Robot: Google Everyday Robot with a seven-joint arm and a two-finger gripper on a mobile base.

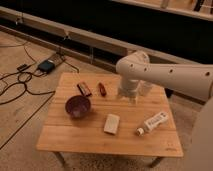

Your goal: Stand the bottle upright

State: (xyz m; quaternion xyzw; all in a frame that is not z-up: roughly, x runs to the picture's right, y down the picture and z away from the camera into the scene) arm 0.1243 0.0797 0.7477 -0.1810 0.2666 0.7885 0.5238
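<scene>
Floor at left: we note cables (15, 84) and a black box (46, 65). On the wooden table (75, 139), a purple bowl (78, 106) sits left of centre. Behind it are a dark packet (84, 89) and a small red item (102, 89), near each other but apart. A white block (112, 124) lies flat near the front edge. The gripper (128, 96) points down over the table's far side, fingers spread open, well apart from the bottle (154, 122). That lies on its side at front right, cap toward the block, not touching it.
</scene>
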